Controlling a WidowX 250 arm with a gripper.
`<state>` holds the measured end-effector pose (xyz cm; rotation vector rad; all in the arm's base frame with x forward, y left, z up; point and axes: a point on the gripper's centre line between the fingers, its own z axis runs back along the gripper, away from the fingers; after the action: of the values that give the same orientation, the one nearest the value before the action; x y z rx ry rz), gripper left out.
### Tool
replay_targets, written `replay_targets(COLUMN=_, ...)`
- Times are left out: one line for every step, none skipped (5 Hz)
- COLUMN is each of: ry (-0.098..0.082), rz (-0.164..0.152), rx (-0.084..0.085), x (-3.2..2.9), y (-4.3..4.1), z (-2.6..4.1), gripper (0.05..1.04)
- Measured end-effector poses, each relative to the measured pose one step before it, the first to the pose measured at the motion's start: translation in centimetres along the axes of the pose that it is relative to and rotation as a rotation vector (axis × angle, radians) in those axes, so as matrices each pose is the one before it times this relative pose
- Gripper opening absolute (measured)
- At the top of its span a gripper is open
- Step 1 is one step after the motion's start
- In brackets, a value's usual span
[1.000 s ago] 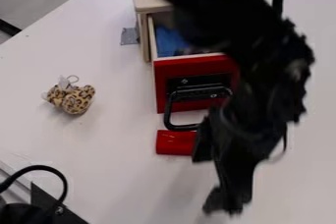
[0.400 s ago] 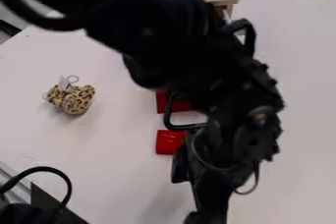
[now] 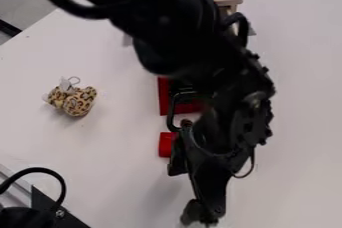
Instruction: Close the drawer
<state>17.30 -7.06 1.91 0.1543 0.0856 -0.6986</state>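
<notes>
The black gripper (image 3: 204, 182) hangs around five o'clock from the red drawer (image 3: 163, 99), though whether clenched or released, I can't tell.

arm (image 3: 187, 47): in from upper left, bent | wrist (image 3: 250, 107): right of centre | end effector (image 3: 192, 192): hanging down

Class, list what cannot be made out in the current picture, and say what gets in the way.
All in the camera view:
- Inside of the drawer: hidden behind the arm.
- Right end of the red block: hidden by the gripper assembly.
- Rest of the black object at lower left: cut off by the picture's edge.
</notes>
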Motion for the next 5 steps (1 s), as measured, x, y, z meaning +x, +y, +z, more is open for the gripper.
replay_targets(ry=0.0015, rz=0.0221, rx=-0.0099, x=0.614, y=0.908, z=-0.146, gripper=0.999)
replay_targets(ry=-0.0113, rz=0.0205, rx=-0.0157, x=0.317, y=0.597, z=0.023, gripper=0.999)
replay_targets(ry=-0.002, rz=0.0028, rx=-0.0071, x=0.342, y=0.039, z=0.363, gripper=0.999)
replay_targets(ry=-0.0231, rz=-0.0062, rx=-0.0018, x=0.849, y=0.155, z=0.643, gripper=0.998)
replay_targets(ry=-0.0203, rz=-0.0013, rx=0.0072, x=1.096, y=0.375, z=0.349, gripper=0.999)
